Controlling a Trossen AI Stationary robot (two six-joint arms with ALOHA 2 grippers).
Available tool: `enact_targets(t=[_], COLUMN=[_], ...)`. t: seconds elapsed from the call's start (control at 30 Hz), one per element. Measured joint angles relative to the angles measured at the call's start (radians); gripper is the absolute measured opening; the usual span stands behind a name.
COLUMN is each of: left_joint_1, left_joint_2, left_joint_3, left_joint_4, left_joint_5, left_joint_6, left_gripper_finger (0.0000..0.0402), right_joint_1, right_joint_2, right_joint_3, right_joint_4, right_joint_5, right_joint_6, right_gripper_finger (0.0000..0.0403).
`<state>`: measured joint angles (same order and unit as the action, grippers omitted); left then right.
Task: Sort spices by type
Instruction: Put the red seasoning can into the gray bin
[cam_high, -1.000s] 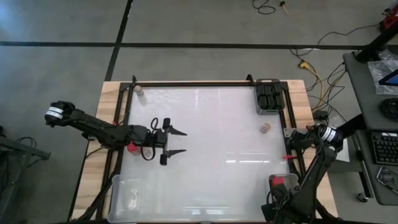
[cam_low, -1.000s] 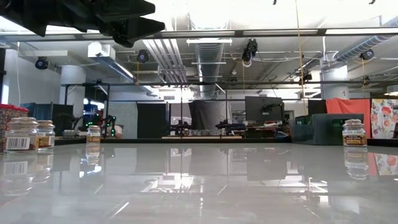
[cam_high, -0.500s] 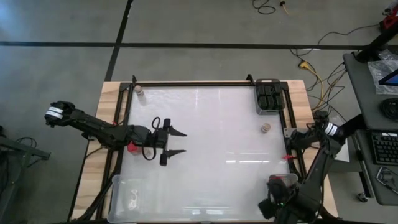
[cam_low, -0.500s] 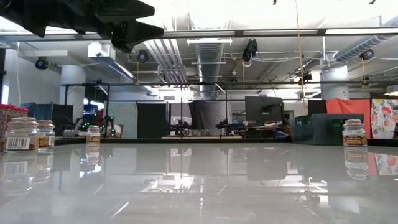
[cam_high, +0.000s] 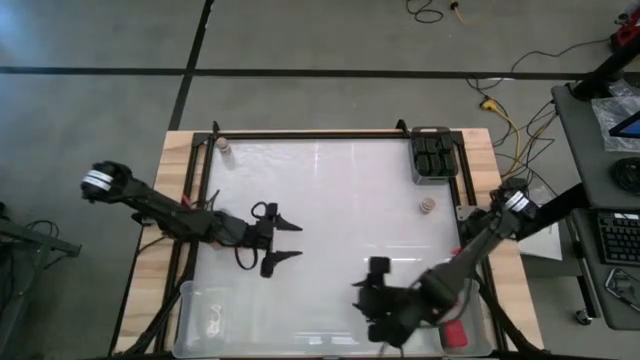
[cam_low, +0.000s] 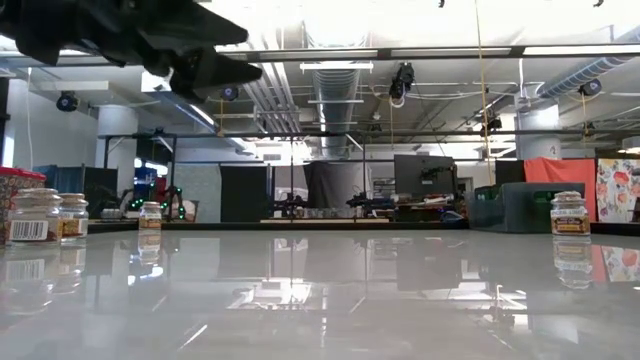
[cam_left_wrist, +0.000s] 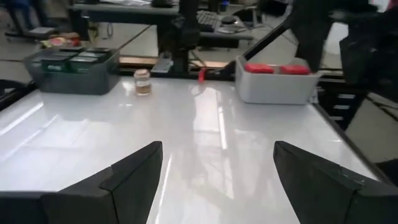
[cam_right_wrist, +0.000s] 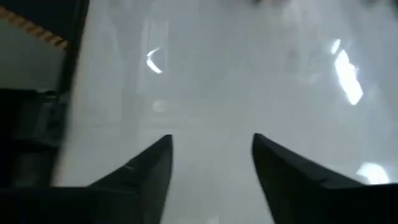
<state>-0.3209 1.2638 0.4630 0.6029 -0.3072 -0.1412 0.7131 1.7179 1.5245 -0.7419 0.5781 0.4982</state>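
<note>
A: Currently, what is the status at the left?

B: A tan jar (cam_high: 226, 146) stands at the table's (cam_high: 330, 210) far left corner, unsorted. The clear bin (cam_high: 190, 320) at the near left corner holds something pale, too small to identify. The left gripper (cam_high: 284, 241) hovers over the table left of centre, fingers wide apart, holding nothing.

A: And the centre and right?

B: The right gripper (cam_high: 372, 290) is above the near edge, right of centre. Its fingers (cam_right_wrist: 140, 171) are parted with bare table between them; nothing is held. A second tan jar (cam_high: 426, 206) stands loose just near of the dark bin (cam_high: 433, 155), which holds the black jars. Some red jars (cam_left_wrist: 277, 68) sit in the near right bin (cam_left_wrist: 273, 90).

A: Assessment?

B: Black appears sorted, red only partly. Judging by this, four tan jars and a red container remain to be binned.
</note>
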Motion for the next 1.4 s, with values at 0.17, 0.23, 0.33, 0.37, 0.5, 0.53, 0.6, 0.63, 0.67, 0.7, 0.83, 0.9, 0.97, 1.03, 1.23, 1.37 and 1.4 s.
enact_targets(t=[0.17, 0.23, 0.33, 0.37, 0.5, 0.53, 0.6, 0.63, 0.67, 0.7, 0.83, 0.9, 0.97, 1.03, 1.23, 1.37, 1.4], left_joint_1=[-0.005, -0.008, -0.008, -0.008, -0.011, -0.013, -0.016, -0.017, -0.017, -0.017, -0.017, -0.016, -0.015, -0.016, -0.016, -0.018, -0.019], left_joint_2=[0.071, 0.111, 0.171, 0.188, 0.238, 0.246, 0.254, 0.255, 0.258, 0.260, 0.258, 0.257, 0.257, 0.254, 0.163, 0.026, -0.009], left_joint_3=[0.020, 0.029, 0.055, 0.071, 0.130, 0.144, 0.166, 0.171, 0.174, 0.177, 0.177, 0.170, 0.167, 0.164, 0.164, 0.181, 0.195], left_joint_4=[0.057, 0.090, 0.112, 0.107, -0.017, -0.059, -0.114, -0.124, -0.125, -0.124, -0.120, -0.116, -0.118, -0.122, -0.359, -0.621, -0.709], left_joint_5=[-0.009, -0.008, -0.021, -0.040, -0.074, -0.074, -0.074, -0.074, -0.074, -0.074, -0.077, -0.080, -0.087, -0.086, -0.126, -0.127, -0.119], left_joint_6=[0.031, 0.074, 0.089, 0.088, 0.051, 0.037, 0.015, 0.012, 0.010, 0.010, 0.015, 0.016, 0.012, 0.010, -0.065, -0.192, -0.240], left_gripper_finger=[0.0292, 0.0292, 0.0292, 0.0292, 0.0284, 0.0280, 0.0270, 0.0266, 0.0261, 0.0257, 0.0246, 0.0245, 0.0245, 0.0245, 0.0245, 0.0245, 0.0245], right_joint_1=[-0.072, -0.127, -0.222, -0.250, -0.344, -0.366, -0.405, -0.420, -0.432, -0.441, -0.480, -0.505, -0.521, -0.531, -0.578, -0.607, -0.614], right_joint_2=[0.008, 0.008, 0.006, 0.006, 0.005, 0.001, -0.008, -0.012, -0.018, -0.022, -0.029, -0.029, -0.029, -0.029, -0.030, -0.027, -0.023], right_joint_3=[-0.081, -0.133, -0.242, -0.275, -0.376, -0.394, -0.431, -0.447, -0.464, -0.479, -0.508, -0.508, -0.508, -0.507, -0.507, -0.507, -0.507], right_joint_4=[0.154, 0.196, 0.357, 0.421, 0.638, 0.675, 0.759, 0.817, 0.865, 0.896, 0.961, 0.965, 0.964, 0.964, 0.965, 0.972, 0.977], right_joint_5=[-0.004, -0.077, -0.172, -0.211, -0.290, -0.290, -0.290, -0.288, -0.287, -0.288, -0.306, -0.337, -0.383, -0.407, -0.419, -0.470, -0.482], right_joint_6=[-0.322, -0.389, -0.462, -0.491, -0.589, -0.604, -0.640, -0.657, -0.679, -0.704, -0.755, -0.753, -0.752, -0.754, -0.799, -0.808, -0.811], right_gripper_finger=[0.0107, 0.0075, 0.0034, 0.0022, 0.0013, 0.0013, 0.0013, 0.0013, 0.0013, 0.0013, 0.0013, 0.0013, 0.0013, 0.0013, 0.0013, 0.0013, 0.0013])
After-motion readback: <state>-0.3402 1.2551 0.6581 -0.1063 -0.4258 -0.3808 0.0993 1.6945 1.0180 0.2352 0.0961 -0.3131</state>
